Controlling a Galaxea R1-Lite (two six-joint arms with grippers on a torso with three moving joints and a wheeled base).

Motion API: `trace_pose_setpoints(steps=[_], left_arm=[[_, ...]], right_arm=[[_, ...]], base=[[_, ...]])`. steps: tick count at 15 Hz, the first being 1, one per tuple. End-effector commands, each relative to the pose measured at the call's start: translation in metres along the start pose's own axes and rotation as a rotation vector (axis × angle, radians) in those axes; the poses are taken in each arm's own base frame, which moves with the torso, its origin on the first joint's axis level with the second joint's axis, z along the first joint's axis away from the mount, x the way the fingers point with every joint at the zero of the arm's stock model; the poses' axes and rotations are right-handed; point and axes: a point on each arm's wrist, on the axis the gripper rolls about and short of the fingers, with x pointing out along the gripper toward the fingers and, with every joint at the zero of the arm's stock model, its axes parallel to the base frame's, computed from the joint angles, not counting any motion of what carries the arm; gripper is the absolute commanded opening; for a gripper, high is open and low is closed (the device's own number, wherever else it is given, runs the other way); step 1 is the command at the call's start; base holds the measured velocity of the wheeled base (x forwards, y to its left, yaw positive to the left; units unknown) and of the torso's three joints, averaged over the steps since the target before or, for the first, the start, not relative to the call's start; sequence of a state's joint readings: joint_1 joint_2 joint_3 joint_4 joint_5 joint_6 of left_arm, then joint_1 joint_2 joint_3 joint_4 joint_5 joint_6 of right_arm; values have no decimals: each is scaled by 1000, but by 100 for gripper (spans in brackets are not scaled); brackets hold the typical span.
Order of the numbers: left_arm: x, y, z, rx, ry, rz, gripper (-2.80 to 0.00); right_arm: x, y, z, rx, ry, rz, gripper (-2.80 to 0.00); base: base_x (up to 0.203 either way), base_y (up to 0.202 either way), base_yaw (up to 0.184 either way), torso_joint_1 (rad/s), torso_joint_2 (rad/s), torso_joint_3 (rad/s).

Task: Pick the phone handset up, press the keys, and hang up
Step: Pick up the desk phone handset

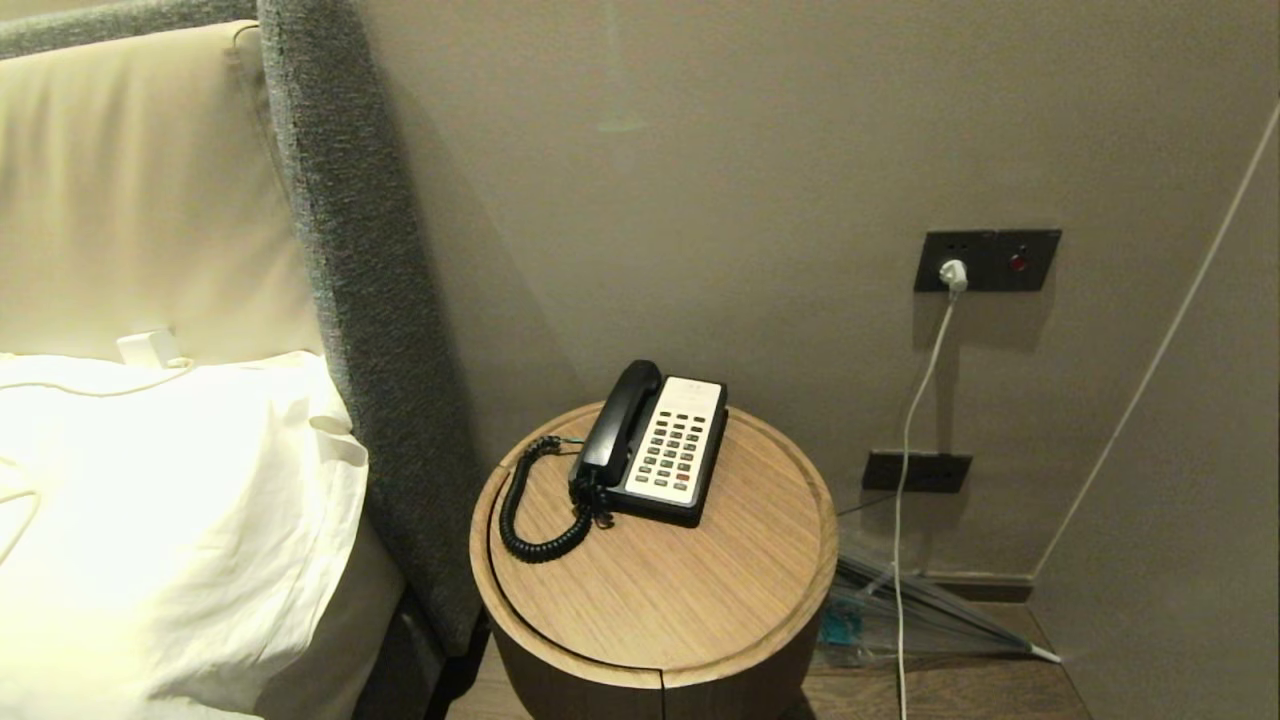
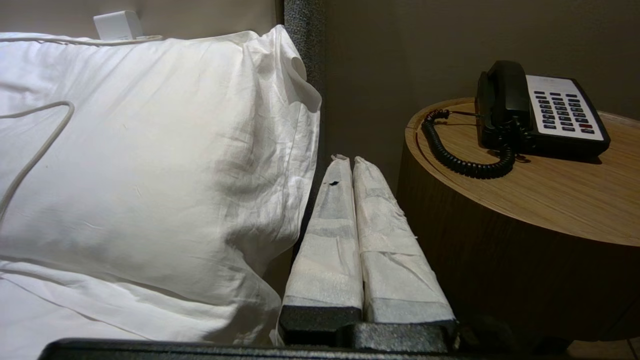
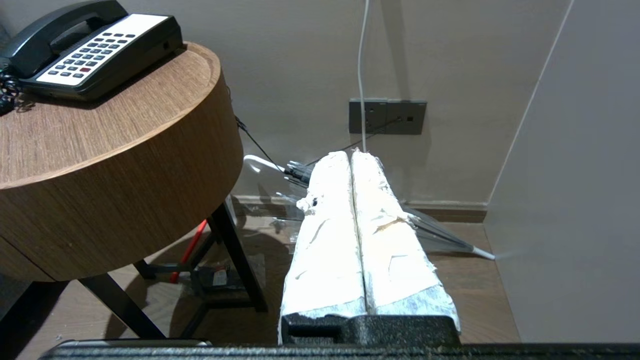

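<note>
Both grippers, left gripper (image 2: 348,162) and right gripper (image 3: 350,157), hang closed and empty beside the tabletop (image 1: 660,590). The phone handset (image 1: 618,420) rests cradled on the base's (image 1: 672,445) left; we risk snagging its coiled cord (image 1: 530,510) and dragging the base.

A round wooden tabletop (image 1: 680,590) stands beside the bed (image 1: 150,560), near the wall. On it sits the phone base (image 1: 678,450), toward the back. The handset (image 1: 618,420) rests in the base's cradle on its left side, and its coiled cord (image 1: 525,510) loops across the wood.
</note>
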State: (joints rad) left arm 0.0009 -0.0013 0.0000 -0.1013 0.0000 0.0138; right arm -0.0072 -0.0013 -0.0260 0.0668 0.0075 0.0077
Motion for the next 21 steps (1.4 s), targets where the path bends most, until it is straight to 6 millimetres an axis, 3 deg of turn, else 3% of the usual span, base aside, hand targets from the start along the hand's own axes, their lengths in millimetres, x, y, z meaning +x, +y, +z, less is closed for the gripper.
trace_pose_setpoints(steps=[1,21], left_arm=[[2,0,-11,-6,40,0,-280],[2,0,-11,-5,40,0,-280]], right_arm=[[0,0,0,0,0,0,-280],[0,0,0,0,0,0,-280]], base=[[0,0,0,0,0,0],[0,0,0,2,2,-184]])
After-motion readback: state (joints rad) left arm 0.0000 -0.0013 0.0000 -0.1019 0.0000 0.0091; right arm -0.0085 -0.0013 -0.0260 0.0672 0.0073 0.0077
